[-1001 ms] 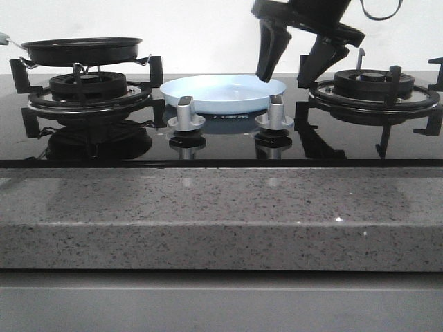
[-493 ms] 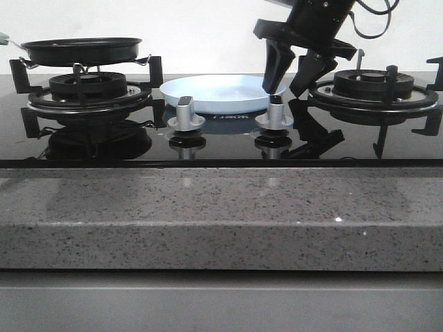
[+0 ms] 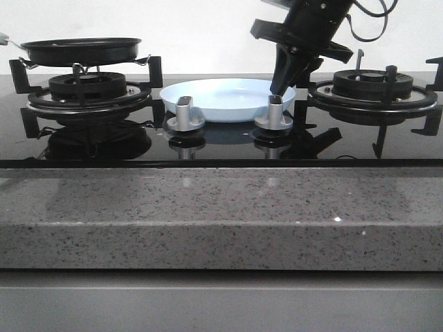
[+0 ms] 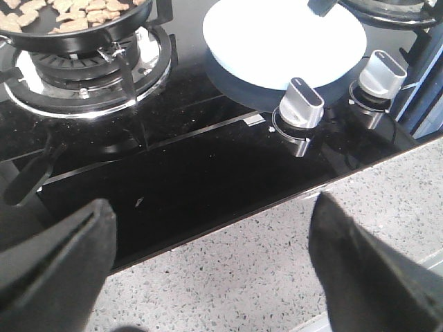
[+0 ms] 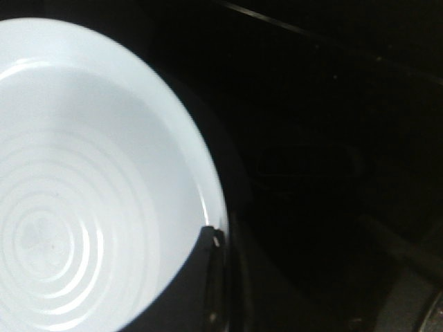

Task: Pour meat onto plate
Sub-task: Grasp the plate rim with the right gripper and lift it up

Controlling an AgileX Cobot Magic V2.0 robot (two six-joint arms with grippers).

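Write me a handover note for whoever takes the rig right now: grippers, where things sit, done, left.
Right gripper: shut on the plate, pinching its right rim; one finger lies over the rim edge.
Left gripper: open, holding nothing, above the stove's front edge and counter.
Plate: between the two burners, behind the knobs, nothing on it.
Meat: in the black frying pan on the left burner.
Done: plate gripped.
Left: pan not yet picked up; pour the meat onto the plate.
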